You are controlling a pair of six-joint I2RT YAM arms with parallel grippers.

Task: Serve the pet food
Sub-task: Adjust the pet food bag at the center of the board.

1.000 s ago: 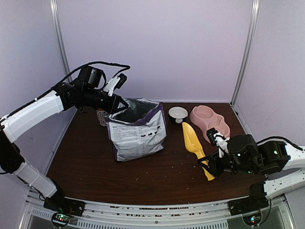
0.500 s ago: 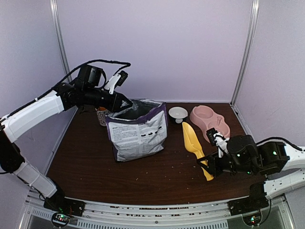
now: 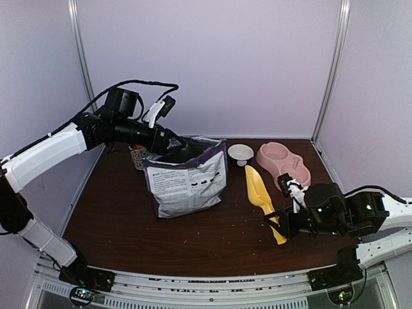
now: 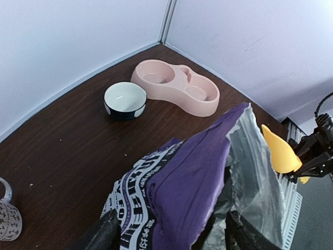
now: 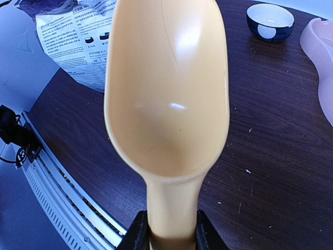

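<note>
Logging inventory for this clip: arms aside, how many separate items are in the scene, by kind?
pet food bag: 1
yellow scoop: 1
bowls: 2, the pink double bowl and the small round bowl
patterned mug: 1
Total: 5

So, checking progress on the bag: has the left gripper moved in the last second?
Yes. The left gripper has shifted right along the bag's rim, away from the mug and toward the small bowl.
</note>
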